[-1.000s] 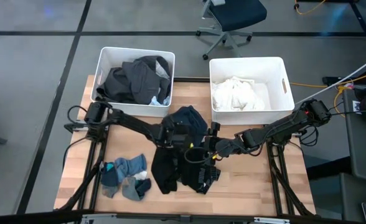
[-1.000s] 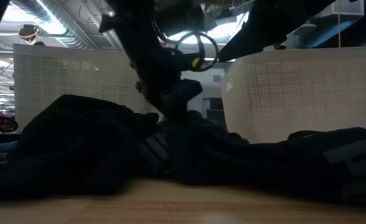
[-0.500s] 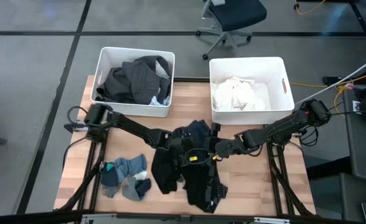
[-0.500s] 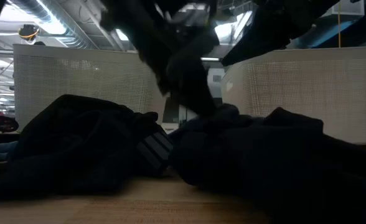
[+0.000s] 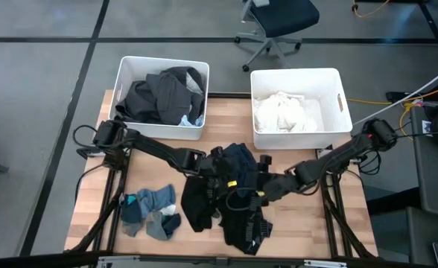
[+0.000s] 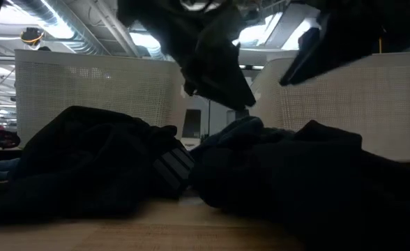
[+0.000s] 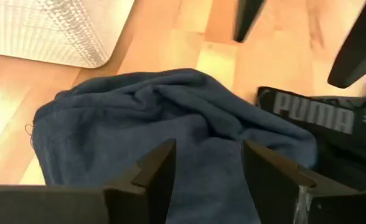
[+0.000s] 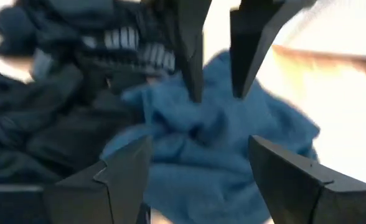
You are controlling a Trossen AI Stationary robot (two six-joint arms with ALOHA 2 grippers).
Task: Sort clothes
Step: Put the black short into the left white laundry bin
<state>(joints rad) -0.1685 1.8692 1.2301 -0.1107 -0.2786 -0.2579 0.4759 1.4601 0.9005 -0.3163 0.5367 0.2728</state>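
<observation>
Two shifts to note over the last second. Blue garment [image 5: 240,155] down from its earlier bunched spot nearer the bins, now slumped on the far side of the dark heap in the middle of the surface [image 5: 301,223]. Black garment [image 5: 245,227] spread out further toward the near edge than before, its printed waistband showing in the left wrist view.

Left gripper [image 7: 208,152] carried rightward and nearer, hovering just above the blue cloth with fingers apart and nothing between them. Right gripper [image 8: 200,146] shifted slightly rightward and nearer, to the near-right flank of the same heap, fingers wide and likewise empty, aimed at the blue folds with the left arm's fingertips just beyond.

Reads as a drop or a reshuffle of the heap, not a completed sort: no piece clamped, none on its way to a bin.

Still to sort:
- blue and black pieces, mid-surface
- small socks [image 5: 152,212], near left, well apart from both arms

Already placed:
- dark clothes in the far-left bin [image 5: 122,82]
- white clothes in the far-right bin [image 5: 338,97]

Likely next need: a fresh pinch on one single layer, since overlapping folds risk dragging two garments together.
</observation>
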